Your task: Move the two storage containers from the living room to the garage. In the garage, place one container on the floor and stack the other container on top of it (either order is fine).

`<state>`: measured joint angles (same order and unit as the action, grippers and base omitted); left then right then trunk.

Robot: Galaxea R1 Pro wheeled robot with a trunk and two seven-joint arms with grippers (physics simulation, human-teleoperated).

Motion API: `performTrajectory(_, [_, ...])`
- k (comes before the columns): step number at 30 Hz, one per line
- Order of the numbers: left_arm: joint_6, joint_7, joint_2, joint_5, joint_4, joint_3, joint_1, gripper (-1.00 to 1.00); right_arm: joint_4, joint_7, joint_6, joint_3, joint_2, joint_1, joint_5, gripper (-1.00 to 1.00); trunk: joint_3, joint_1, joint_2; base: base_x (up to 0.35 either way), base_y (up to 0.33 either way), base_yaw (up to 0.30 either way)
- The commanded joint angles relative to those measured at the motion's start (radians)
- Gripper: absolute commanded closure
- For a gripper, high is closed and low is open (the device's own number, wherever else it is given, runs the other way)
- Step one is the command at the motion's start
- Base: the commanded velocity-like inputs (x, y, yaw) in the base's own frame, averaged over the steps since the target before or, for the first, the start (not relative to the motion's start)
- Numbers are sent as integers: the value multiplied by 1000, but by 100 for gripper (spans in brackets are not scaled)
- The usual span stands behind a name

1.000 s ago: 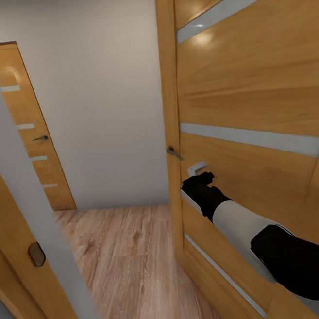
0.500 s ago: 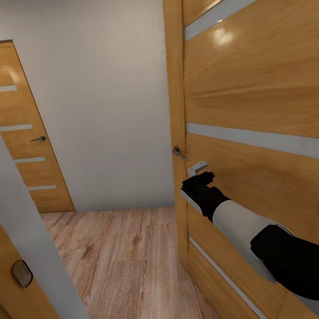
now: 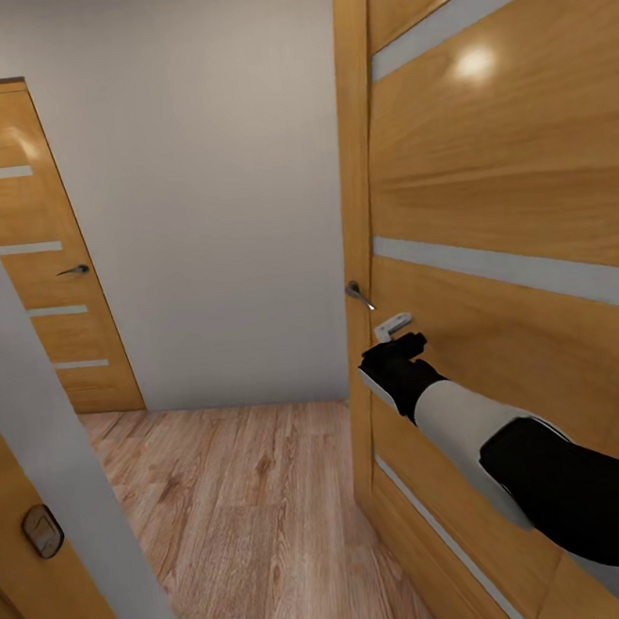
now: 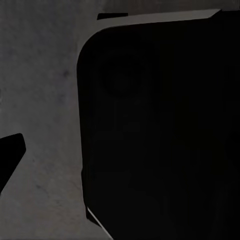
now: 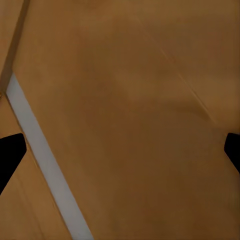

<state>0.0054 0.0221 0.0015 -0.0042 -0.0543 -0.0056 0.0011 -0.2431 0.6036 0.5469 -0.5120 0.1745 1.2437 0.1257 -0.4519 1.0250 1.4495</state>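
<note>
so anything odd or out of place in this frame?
Nothing damaged or spilled. One thing to flag: the right gripper is pressed up against the face of the open orange-wood door, just below its handle, not on the handle itself. The wood-plank floor looks normal.

I am at a doorway, and an orange-wood door (image 3: 487, 188) with pale horizontal slits stands open close on my right, its grey lever handle (image 3: 357, 293) at its far edge. My right tool (image 3: 395, 334) reaches up to the door's face just below the handle, and its fingers are spread wide in the right wrist view. Ahead lie light wood planks (image 3: 253, 504) that run to a plain white wall (image 3: 201, 168). A second door (image 3: 29, 251) of the same make is shut there. My left wrist view is mostly filled by a large black shape, with a speckled dark grey surface beside it.
</note>
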Motion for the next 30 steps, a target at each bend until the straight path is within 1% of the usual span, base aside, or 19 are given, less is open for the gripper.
performTrajectory(1, [1, 2, 0, 0, -3, -1, 0, -100, 1, 8, 7, -4, 0, 1, 9, -100, -1, 0, 0, 0, 0, 0])
performTrajectory(9, [1, 2, 0, 0, -8, -1, 0, -100, 4, 8, 4, -1, -1, 23, 14, -100, -1, 0, 0, 0, 0, 0])
performTrajectory(11, [1, 2, 0, 0, -9, -1, 0, -100, 4, 8, 4, -1, -10, 27, 14, -100, -1, 0, 0, 0, 0, 0])
performTrajectory(13, [1, 2, 0, 0, -10, -1, 0, -100, 4, 8, 4, 0, -12, 28, 14, -100, -1, 0, 0, 0, 0, 0])
performTrajectory(20, [1, 2, 1, 2, -10, 0, 0, -100, 3, 8, 4, 2, 0, 29, 14, -100, -1, 0, 0, 0, 0, 0])
performTrajectory(26, [1, 2, 0, 3, -10, 1, 0, -100, -6, 9, 11, 3, 0, 30, 8, -100, -1, 0, 0, 0, 0, 0])
performTrajectory(30, [1, 2, 0, 3, -10, 1, 0, -100, -39, 9, 16, 3, 0, 28, 14, -100, -1, 0, 0, 0, 0, 0])
